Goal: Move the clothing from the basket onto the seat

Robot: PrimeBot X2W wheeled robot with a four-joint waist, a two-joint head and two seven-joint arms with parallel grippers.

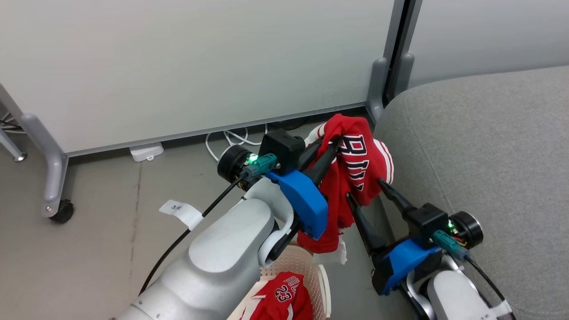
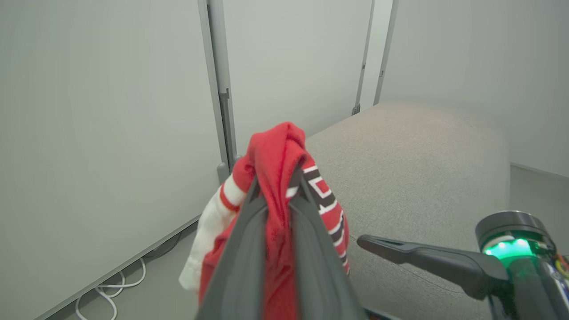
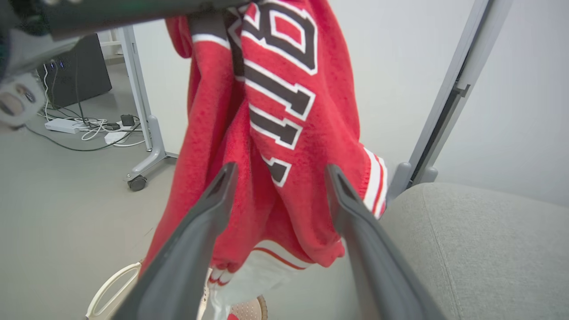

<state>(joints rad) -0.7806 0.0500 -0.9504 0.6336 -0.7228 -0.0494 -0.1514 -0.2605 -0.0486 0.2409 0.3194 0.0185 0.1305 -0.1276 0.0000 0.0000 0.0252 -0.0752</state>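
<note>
Left tool (image 1: pixel 331 144): clamping shut on a small red basketball garment (image 1: pixel 355 164) with white striped trim and dark white-outlined lettering, and holding it up in the air.
Held garment: hanging clear of the basket, just beside the rounded edge of the large grey fabric-upholstered seat cushion (image 1: pixel 480 146).
Right tool (image 1: pixel 365 189): pointing at the hanging cloth with its two dark fingers spread apart, gripping nothing.
Second red garment (image 1: pixel 284 293): lying inside the cream-white perforated plastic basket (image 1: pixel 322 280), showing the number 23.
Basket: sitting on the grey floor (image 1: pixel 89 249) under the left arm.
</note>
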